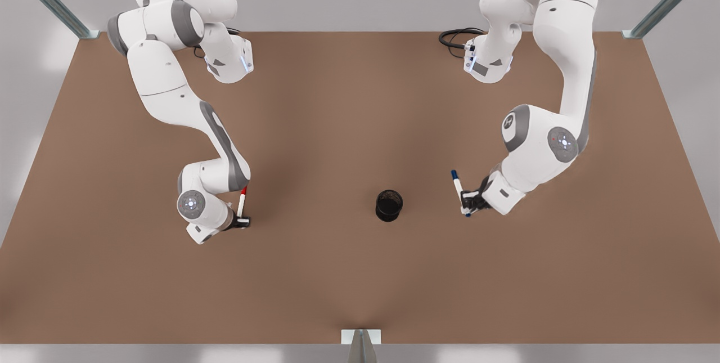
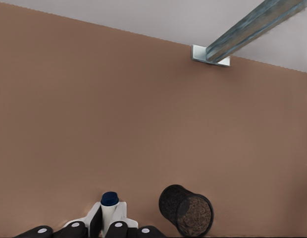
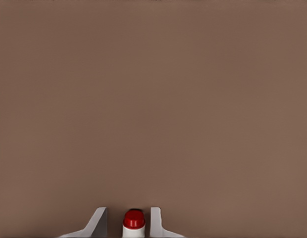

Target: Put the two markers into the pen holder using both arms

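Where the brown table (image 1: 349, 273) spreads across the whole front view, it is bordered by grey walls and metal frame struts (image 1: 50, 0) at its corners, with a further strut bracket (image 1: 360, 337) at the middle of its near edge. Black cables (image 1: 457, 36) lie coiled on the table beside the arm base on the front view's right.

Two white arms with grey joints reach over the table. Between them no object blocks the bare surface around the pen holder.

The left gripper (image 1: 468, 201) is on the front view's right, just beside the pen holder's side of the table but apart from it. Its fingers (image 2: 114, 214) are clamped on the blue-capped marker (image 1: 460, 191), whose white barrel tilts with the dark blue cap away from the near edge.

The right gripper (image 1: 243, 220) is on the front view's left, well apart from the pen holder. Its white fingertips (image 3: 100, 222) sit on either side of the red-capped marker (image 1: 242, 201), still open around the barrel, red cap (image 3: 133, 218) pointing away from the gripper.

The pen holder (image 1: 389, 205) stands upright on the table between the two grippers, nearer the left gripper. It is a small black cylinder with mesh walls (image 2: 185, 210).
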Motion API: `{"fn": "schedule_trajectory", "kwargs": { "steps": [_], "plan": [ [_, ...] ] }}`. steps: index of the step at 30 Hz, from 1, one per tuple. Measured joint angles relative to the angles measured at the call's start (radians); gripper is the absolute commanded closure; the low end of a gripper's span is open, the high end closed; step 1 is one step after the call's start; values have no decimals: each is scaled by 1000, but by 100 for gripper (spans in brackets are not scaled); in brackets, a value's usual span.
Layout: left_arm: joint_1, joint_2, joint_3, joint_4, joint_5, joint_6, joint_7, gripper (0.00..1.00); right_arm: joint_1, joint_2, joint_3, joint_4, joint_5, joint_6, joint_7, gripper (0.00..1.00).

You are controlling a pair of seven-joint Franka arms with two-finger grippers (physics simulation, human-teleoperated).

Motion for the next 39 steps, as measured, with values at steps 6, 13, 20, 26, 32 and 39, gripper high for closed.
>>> {"fn": "schedule_trajectory", "kwargs": {
  "steps": [6,13,20,26,32,39],
  "plan": [
    [-150,74,-12,-23,-121,234,86,79,11,-18,1,-6,-4,-7,13,60],
    [-183,185,-45,-67,-167,633,181,79,11,-45,6,-48,-8,-26,27,59],
    [-182,184,-76,-160,-180,818,263,79,15,-71,38,-67,-9,-67,42,57],
    [-200,211,-85,-211,-183,916,316,79,15,-55,82,-73,-18,-76,48,56],
    [-222,232,-85,-219,-179,986,351,0,13,-40,84,-73,-40,-67,52,70],
    [19,44,-79,-163,-176,725,388,0,15,-103,150,81,-33,-120,59,79]
  ]
}}
